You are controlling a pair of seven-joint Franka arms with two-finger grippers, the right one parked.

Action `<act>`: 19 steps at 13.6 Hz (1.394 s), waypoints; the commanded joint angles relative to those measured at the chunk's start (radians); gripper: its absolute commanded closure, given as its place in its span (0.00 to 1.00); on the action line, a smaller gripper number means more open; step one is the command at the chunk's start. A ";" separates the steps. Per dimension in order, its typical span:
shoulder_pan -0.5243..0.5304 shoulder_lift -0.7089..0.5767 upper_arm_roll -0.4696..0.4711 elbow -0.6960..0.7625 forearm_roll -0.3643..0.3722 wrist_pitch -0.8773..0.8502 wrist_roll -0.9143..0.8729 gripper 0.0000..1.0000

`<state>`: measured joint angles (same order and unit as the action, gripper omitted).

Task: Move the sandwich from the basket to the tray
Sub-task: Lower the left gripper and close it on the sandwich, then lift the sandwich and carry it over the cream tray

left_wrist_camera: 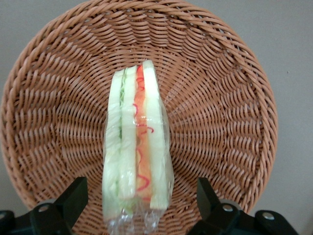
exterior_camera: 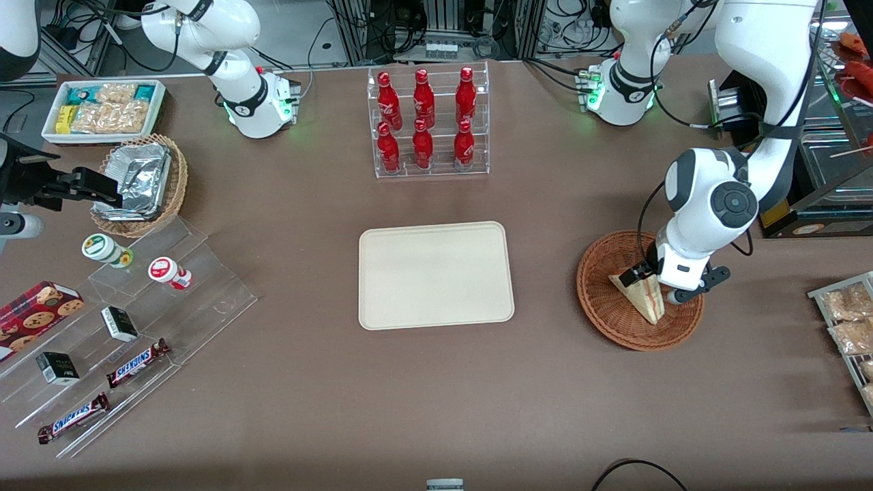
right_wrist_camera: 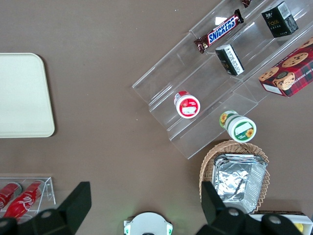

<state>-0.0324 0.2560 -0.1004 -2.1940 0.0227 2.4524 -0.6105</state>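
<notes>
A wrapped triangular sandwich (exterior_camera: 641,294) with red, orange and green filling lies in the round reddish-brown wicker basket (exterior_camera: 612,326), toward the working arm's end of the table. My gripper (exterior_camera: 667,283) hangs low over the basket, open. In the left wrist view the sandwich (left_wrist_camera: 134,147) stands on edge between the two black fingers (left_wrist_camera: 73,198) of the gripper (left_wrist_camera: 139,200), with a gap on each side, and the basket (left_wrist_camera: 225,122) fills the view around it. The cream tray (exterior_camera: 436,273) lies empty at the table's middle, beside the basket.
A clear rack of red bottles (exterior_camera: 430,123) stands farther from the front camera than the tray. Toward the parked arm's end are a stepped acrylic shelf with candy bars (exterior_camera: 136,361), a tan basket of foil containers (exterior_camera: 140,181) and a white snack bin (exterior_camera: 102,109). Bagged snacks (exterior_camera: 849,320) lie near the basket.
</notes>
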 commanded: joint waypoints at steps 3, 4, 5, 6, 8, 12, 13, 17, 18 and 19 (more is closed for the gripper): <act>-0.001 0.043 0.005 0.002 0.009 0.057 -0.040 0.63; -0.001 0.045 0.005 0.005 0.009 0.057 -0.038 0.92; -0.001 0.042 0.005 0.008 0.009 0.057 -0.038 1.00; -0.001 0.033 0.007 0.014 0.009 0.050 -0.037 1.00; -0.003 -0.021 0.005 0.063 0.028 -0.060 -0.029 1.00; -0.038 -0.060 -0.019 0.342 0.069 -0.479 -0.043 1.00; -0.064 -0.057 -0.021 0.396 0.069 -0.546 -0.061 1.00; -0.220 -0.047 -0.021 0.468 0.066 -0.573 -0.198 1.00; -0.262 -0.038 -0.021 0.482 0.068 -0.567 -0.204 1.00; -0.305 -0.020 -0.021 0.499 0.069 -0.561 -0.206 1.00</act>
<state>-0.2646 0.1916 -0.1307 -1.7491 0.0743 1.8934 -0.7864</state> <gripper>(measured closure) 0.846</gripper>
